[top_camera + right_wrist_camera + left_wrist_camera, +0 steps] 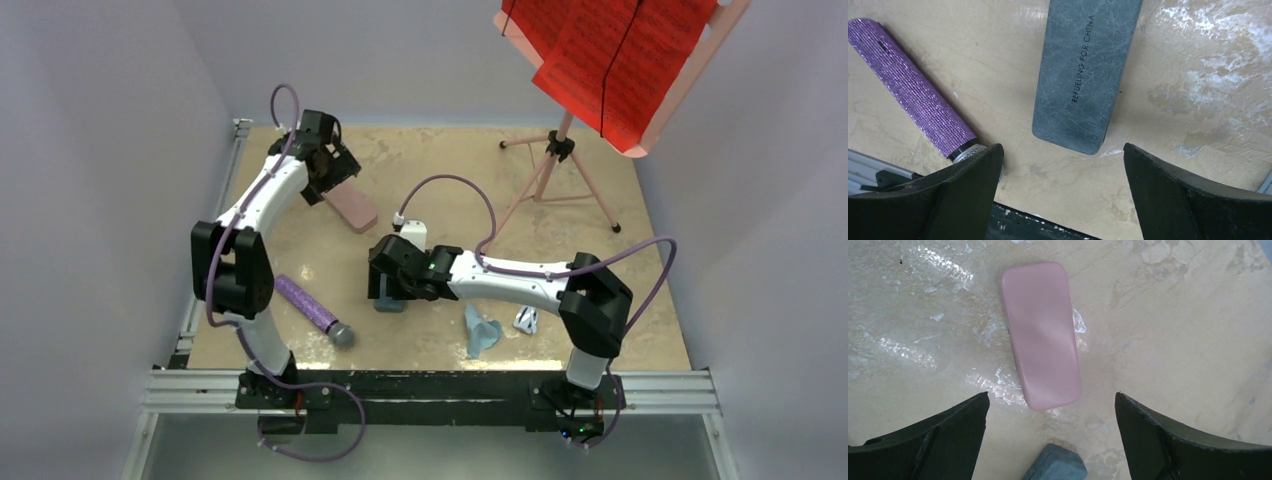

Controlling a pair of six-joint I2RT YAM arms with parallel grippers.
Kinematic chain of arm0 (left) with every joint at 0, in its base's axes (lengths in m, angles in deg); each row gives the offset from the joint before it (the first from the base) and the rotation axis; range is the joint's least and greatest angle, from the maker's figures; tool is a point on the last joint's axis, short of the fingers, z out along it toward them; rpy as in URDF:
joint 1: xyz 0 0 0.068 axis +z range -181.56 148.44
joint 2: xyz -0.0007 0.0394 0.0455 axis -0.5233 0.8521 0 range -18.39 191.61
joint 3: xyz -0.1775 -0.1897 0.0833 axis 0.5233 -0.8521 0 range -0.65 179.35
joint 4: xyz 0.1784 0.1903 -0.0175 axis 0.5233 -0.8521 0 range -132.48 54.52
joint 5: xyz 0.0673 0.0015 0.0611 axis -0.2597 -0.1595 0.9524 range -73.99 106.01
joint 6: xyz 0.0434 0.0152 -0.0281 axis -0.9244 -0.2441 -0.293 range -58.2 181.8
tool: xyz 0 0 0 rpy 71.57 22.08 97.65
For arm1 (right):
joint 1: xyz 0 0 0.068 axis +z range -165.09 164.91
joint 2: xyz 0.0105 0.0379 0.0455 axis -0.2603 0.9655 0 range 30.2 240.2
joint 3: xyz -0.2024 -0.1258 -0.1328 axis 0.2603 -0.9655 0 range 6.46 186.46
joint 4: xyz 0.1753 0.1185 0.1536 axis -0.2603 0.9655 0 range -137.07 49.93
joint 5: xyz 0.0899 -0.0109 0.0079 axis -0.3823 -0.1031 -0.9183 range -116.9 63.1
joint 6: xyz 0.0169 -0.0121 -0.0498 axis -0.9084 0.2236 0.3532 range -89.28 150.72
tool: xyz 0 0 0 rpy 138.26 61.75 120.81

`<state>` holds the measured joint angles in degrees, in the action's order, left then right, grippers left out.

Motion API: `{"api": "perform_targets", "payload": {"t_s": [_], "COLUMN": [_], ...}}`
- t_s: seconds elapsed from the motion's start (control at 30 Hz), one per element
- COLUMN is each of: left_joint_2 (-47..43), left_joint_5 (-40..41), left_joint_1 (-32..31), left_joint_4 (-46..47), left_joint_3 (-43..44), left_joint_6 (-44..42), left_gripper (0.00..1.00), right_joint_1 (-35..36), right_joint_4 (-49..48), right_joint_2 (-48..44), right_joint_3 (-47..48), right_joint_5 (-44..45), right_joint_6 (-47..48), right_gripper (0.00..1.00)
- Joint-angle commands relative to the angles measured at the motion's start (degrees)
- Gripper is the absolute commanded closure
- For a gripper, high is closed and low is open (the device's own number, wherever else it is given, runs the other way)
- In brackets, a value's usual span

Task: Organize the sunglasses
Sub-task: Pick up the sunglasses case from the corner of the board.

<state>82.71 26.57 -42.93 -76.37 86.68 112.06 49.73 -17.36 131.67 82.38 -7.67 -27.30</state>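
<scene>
Left gripper [1051, 397] at the far-left corner of the tabletop [450, 150], fingers spread wide, holding nothing, hovering above the pink case [1040, 335]. Right gripper [1063, 147] near the middle, likewise released and empty, poised over 1 end of the closed grey-blue case [1083, 70], lined up to straddle its short width. White sunglasses [526, 320] by the near edge, right of centre, just beside the crumpled light blue cloth [480, 330], well apart from both cases. No sign of the brown pair in any view; perhaps inside a case, cannot tell. Purple glitter tube [913, 87] just left of the grey-blue case, toward the near-left corner.

Probably early on: 2 cases shut, 1 pair loose. Step in hand, by the look of it: taking hold of a case to open or reposition it. To do it well: lower the right gripper squarely, for contact on both long sides at once; stay clear of the glitter tube on the way down. Close gently, against slipping on a smooth shell. Bring the left gripper down the same way on the pink case, centred across its width. Later, lift the white sunglasses by the frame, never the lenses.
</scene>
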Motion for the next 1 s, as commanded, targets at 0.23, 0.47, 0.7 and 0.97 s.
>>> {"api": "perform_targets", "payload": {"t_s": [0.23, 0.47, 0.7, 0.97], "left_joint_2": [17.0, 25.5, 28.8, 24.3], "left_joint_5": [1.4, 2.4, 1.6, 2.6], "left_joint_1": [-0.4, -2.6, -3.0, -3.0], "left_joint_4": [-11.0, -13.4, -14.9, -14.8], "left_joint_3": [16.1, 21.0, 22.2, 20.4], "left_joint_6": [-0.6, 0.4, 0.5, -0.8], "left_gripper": [0.00, 0.00, 0.04, 0.54], "right_joint_1": [-0.3, -0.3, -0.3, -0.3], "right_joint_4": [-5.9, -7.2, -8.2, -8.1], "right_joint_2": [-6.0, -8.1, -9.3, -9.7], "right_joint_3": [-5.1, -7.3, -9.1, -9.5], "right_joint_5": [-0.9, -0.6, -0.4, -0.6], "right_joint_6": [0.9, 1.2, 1.0, 0.9], "right_gripper": [0.05, 0.05, 0.05, 0.05]}}
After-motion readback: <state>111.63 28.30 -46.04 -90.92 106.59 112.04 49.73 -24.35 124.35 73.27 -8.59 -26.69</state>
